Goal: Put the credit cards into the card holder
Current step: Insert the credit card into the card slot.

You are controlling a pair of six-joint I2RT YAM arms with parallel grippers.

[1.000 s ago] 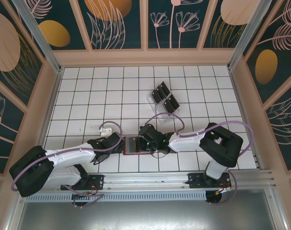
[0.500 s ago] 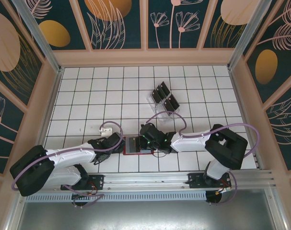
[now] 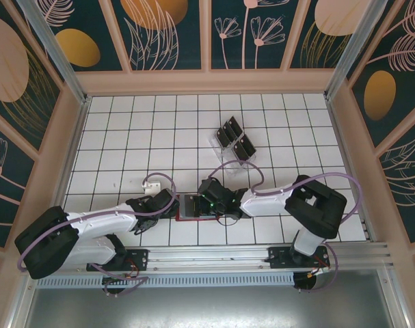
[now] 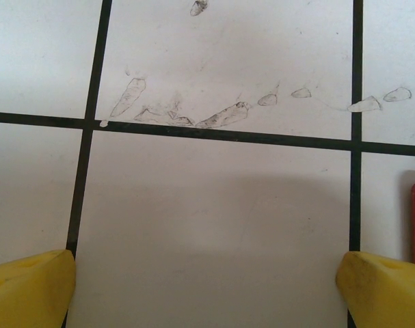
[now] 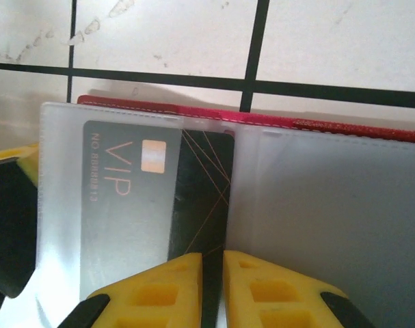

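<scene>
One credit card (image 5: 159,198) sits partway inside a clear pocket of the red card holder (image 5: 330,123). The right pincer (image 5: 212,273) is almost pressed together at the card's edge. I cannot tell if it is pinching or just pushing. The left pincer (image 4: 207,280) is spread wide over the bare surface (image 4: 214,205). More cards (image 3: 229,133) wait in the rack (image 3: 214,140).

From above, the light falls bright and even on the white counter (image 3: 125,137), leaving only soft, short shadows beneath the arms (image 3: 104,222). The walls lean outward toward the picture's edges. The left wrist view has a broad, dim shadow over the nearer tile, and its yellow fingers (image 4: 29,290) are blurred. In the right wrist view, a clear sleeve (image 5: 57,205) lays a milky haze over the card (image 5: 200,198).
</scene>
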